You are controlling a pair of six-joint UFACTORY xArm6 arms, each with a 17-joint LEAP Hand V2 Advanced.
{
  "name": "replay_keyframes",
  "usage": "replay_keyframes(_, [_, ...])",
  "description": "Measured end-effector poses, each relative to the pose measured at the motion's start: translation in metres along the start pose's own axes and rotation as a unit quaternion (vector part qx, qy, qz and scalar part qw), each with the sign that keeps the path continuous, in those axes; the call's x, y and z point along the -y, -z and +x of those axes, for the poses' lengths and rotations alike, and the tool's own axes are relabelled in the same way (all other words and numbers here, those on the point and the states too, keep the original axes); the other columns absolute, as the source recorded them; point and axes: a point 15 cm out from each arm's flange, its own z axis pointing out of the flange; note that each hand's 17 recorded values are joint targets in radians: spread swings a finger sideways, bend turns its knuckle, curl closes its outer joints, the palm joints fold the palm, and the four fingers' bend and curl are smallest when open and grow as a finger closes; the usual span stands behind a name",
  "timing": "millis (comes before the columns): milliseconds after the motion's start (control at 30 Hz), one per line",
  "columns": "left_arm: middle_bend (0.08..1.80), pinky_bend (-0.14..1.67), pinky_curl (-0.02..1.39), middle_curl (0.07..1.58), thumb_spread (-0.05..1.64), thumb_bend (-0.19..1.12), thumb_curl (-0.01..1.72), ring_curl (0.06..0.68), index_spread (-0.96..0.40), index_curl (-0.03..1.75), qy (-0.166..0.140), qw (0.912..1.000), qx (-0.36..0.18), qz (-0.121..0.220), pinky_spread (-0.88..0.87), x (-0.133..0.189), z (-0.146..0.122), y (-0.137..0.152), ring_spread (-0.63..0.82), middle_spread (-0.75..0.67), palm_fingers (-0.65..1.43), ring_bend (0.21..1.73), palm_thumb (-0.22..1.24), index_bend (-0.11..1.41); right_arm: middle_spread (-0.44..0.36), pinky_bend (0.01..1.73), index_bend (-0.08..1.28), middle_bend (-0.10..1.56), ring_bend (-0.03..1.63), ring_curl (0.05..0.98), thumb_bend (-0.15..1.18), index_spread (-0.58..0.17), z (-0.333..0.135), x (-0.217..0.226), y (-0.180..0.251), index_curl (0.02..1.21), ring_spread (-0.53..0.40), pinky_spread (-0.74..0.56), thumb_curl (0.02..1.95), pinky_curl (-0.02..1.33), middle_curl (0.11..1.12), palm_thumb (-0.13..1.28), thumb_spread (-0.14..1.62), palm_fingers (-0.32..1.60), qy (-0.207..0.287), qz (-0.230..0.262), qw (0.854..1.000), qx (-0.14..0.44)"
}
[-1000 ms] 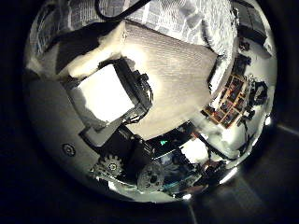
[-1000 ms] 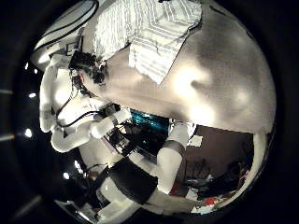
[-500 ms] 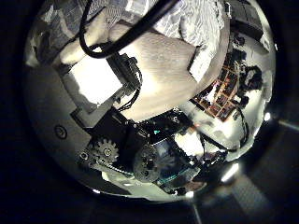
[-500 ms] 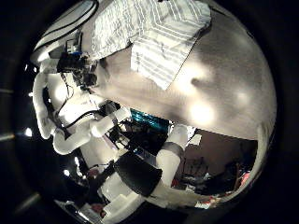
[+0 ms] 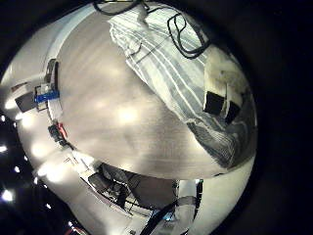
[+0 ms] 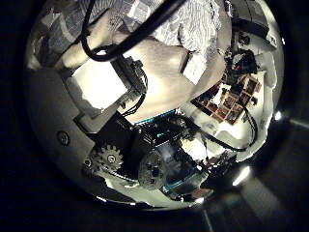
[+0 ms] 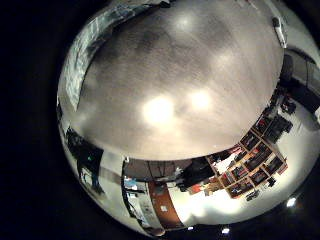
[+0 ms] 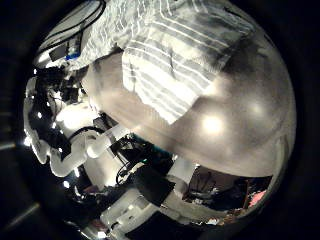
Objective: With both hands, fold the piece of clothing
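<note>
A striped piece of clothing point(image 5: 166, 54) lies on the table point(image 5: 108, 117), partly doubled over with rumpled edges. In the left little finger side palm view a finger of my left hand point(image 5: 220, 95) reaches out over the cloth. In the left thumb side palm view my left hand's fingers point(image 6: 101, 87) stretch towards the clothing point(image 6: 179, 17), close to it. The right thumb side palm view shows the clothing point(image 8: 175, 60) large and near, with my left hand point(image 8: 65, 50) at its far edge. The right little finger side palm view shows mostly bare table point(image 7: 170, 90), with cloth point(image 7: 95, 40) at its rim.
Bare table stretches beside the clothing to its edge point(image 5: 147, 171). Small objects point(image 5: 44, 95) sit by the table's far side. Shelves with boxes point(image 6: 232, 97) stand beyond the table, and also show in the right little finger side palm view point(image 7: 255, 150).
The right thumb side view has shifted and the clothing fills more of it, so that camera has come closer. The left thumb side view has shifted a little towards the cloth.
</note>
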Motion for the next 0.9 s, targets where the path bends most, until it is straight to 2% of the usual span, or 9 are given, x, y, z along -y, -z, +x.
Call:
replay_keyframes(233, [1.03, 1.03, 0.76, 0.98, 1.06, -0.02, 0.54, 0.527, -0.69, 1.09, -0.004, 1.0000, -0.001, -0.002, -0.63, -0.002, -0.002, 0.000, -0.43, -0.53, 1.04, 1.40, 0.76, 0.62, -0.010, 0.53, 0.14, 0.30, 0.61, 0.250, -0.03, -0.228, 0.006, 0.008, -0.009, 0.24, 0.022, 0.29, 0.31, 0.27, 0.38, 0.32, 0.98, 0.15, -0.016, -0.019, 0.998, -0.055])
replay_keyframes(333, [1.02, 1.02, 0.77, 0.99, 1.06, -0.02, 0.55, 0.526, -0.70, 1.11, -0.003, 1.0000, -0.002, 0.001, -0.63, -0.002, -0.002, 0.002, -0.43, -0.54, 1.04, 1.39, 0.75, 0.61, -0.046, 0.51, 0.14, 0.37, 0.65, 0.259, -0.03, -0.203, 0.007, 0.019, -0.008, 0.24, -0.030, 0.22, 0.31, 0.27, 0.40, 0.33, 0.97, 0.23, -0.012, -0.008, 0.997, -0.077])
replay_keyframes(367, [1.02, 1.02, 0.77, 0.99, 1.06, -0.02, 0.55, 0.526, -0.70, 1.12, -0.003, 1.0000, -0.003, 0.002, -0.63, -0.003, -0.002, 0.003, -0.43, -0.54, 1.04, 1.39, 0.75, 0.60, -0.075, 0.52, 0.13, 0.42, 0.70, 0.271, -0.02, -0.199, 0.006, 0.022, -0.008, 0.24, -0.070, 0.17, 0.31, 0.26, 0.43, 0.35, 0.97, 0.30, -0.008, -0.007, 0.997, -0.082])
replay_keyframes(500, [1.01, 1.01, 0.78, 1.00, 1.06, -0.02, 0.55, 0.524, -0.71, 1.14, -0.003, 1.0000, -0.008, 0.001, -0.63, -0.006, -0.006, 0.004, -0.43, -0.54, 1.05, 1.38, 0.75, 0.58, -0.135, 0.60, 0.14, 0.47, 0.82, 0.317, -0.02, -0.207, 0.001, 0.024, -0.009, 0.23, -0.177, -0.01, 0.32, 0.27, 0.46, 0.37, 0.96, 0.40, -0.009, -0.008, 0.996, -0.087])
replay_keyframes(633, [1.00, 0.99, 0.79, 1.01, 1.06, -0.02, 0.55, 0.523, -0.72, 1.16, -0.001, 0.9999, -0.012, 0.001, -0.63, -0.009, -0.007, 0.005, -0.43, -0.55, 1.05, 1.38, 0.75, 0.57, -0.187, 0.75, 0.15, 0.51, 0.96, 0.377, -0.02, -0.241, 0.003, 0.026, -0.012, 0.24, -0.255, -0.21, 0.32, 0.31, 0.50, 0.41, 0.96, 0.51, -0.005, -0.015, 0.995, -0.102])
replay_keyframes(667, [1.00, 0.99, 0.80, 1.01, 1.06, -0.02, 0.55, 0.523, -0.72, 1.17, -0.001, 0.9999, -0.012, 0.002, -0.64, -0.010, -0.008, 0.006, -0.43, -0.55, 1.05, 1.38, 0.75, 0.56, -0.206, 0.79, 0.15, 0.56, 1.03, 0.405, -0.01, -0.260, 0.004, 0.026, -0.012, 0.24, -0.275, -0.27, 0.33, 0.32, 0.53, 0.44, 0.97, 0.62, -0.004, -0.016, 0.994, -0.106])
replay_keyframes(733, [1.00, 0.97, 0.80, 1.01, 1.06, -0.02, 0.55, 0.523, -0.72, 1.18, 0.000, 0.9999, -0.013, 0.003, -0.64, -0.011, -0.009, 0.008, -0.43, -0.55, 1.05, 1.38, 0.75, 0.55, -0.242, 0.89, 0.16, 0.57, 1.07, 0.422, -0.01, -0.294, 0.005, 0.028, -0.012, 0.23, -0.298, -0.37, 0.34, 0.34, 0.55, 0.48, 0.98, 0.69, 0.000, -0.016, 0.993, -0.113])
replay_keyframes(800, [0.99, 0.97, 0.81, 1.01, 1.06, -0.02, 0.55, 0.522, -0.72, 1.19, 0.003, 0.9999, -0.013, 0.005, -0.64, -0.013, -0.010, 0.009, -0.43, -0.55, 1.05, 1.37, 0.75, 0.55, -0.278, 0.96, 0.20, 0.63, 1.12, 0.453, -0.01, -0.342, 0.005, 0.032, -0.011, 0.26, -0.310, -0.43, 0.34, 0.37, 0.59, 0.53, 0.99, 0.84, 0.002, -0.008, 0.993, -0.115])
replay_keyframes(900, [0.98, 0.95, 0.81, 1.02, 1.06, -0.02, 0.56, 0.522, -0.73, 1.20, 0.004, 0.9999, -0.011, 0.006, -0.65, -0.015, -0.012, 0.010, -0.43, -0.55, 1.05, 1.37, 0.75, 0.54, -0.309, 1.04, 0.31, 0.71, 1.14, 0.481, 0.00, -0.407, 0.005, 0.034, -0.007, 0.31, -0.308, -0.45, 0.36, 0.42, 0.65, 0.59, 1.00, 1.04, 0.004, -0.001, 0.993, -0.119])
